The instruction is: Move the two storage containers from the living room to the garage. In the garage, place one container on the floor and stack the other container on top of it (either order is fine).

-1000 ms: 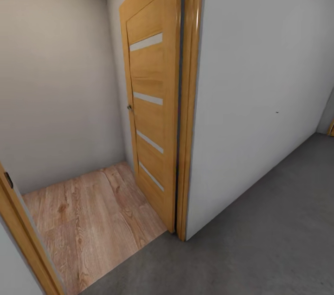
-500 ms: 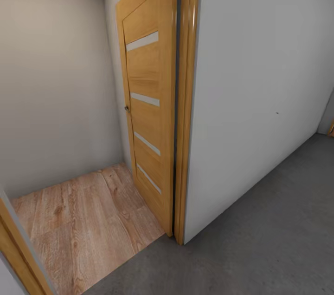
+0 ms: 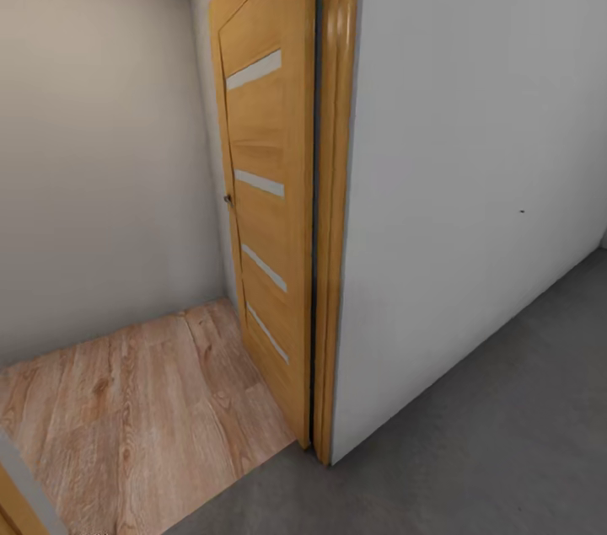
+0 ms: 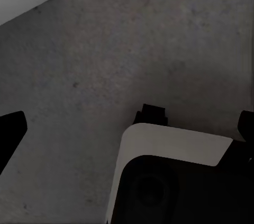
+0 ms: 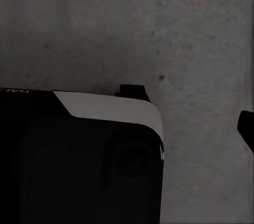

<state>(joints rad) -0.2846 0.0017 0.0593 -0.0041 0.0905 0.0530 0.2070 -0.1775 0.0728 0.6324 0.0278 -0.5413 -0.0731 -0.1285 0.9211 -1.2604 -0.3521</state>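
The two storage containers are out of view. I stand on the garage's dark grey concrete floor (image 3: 472, 434) by a doorway. My left gripper (image 4: 127, 128) is open over the concrete, one black fingertip (image 4: 10, 131) at each side of the wrist view and nothing between them. My right gripper (image 5: 127, 128) also hangs over the concrete. One of its fingertips (image 5: 246, 127) shows far out at the picture's edge, so the jaws stand wide, with nothing held.
An open wooden door (image 3: 265, 206) with pale glass strips stands edge-on against the door frame (image 3: 333, 265) and a white wall (image 3: 472, 164). Beyond it lies light wood plank flooring (image 3: 126, 409) ending at a plain wall. My black and white base (image 4: 174, 181) shows below both grippers.
The head view has shifted toward the doorway: the near door frame at the lower left has nearly slid out of the picture. Door and walls themselves have not moved.
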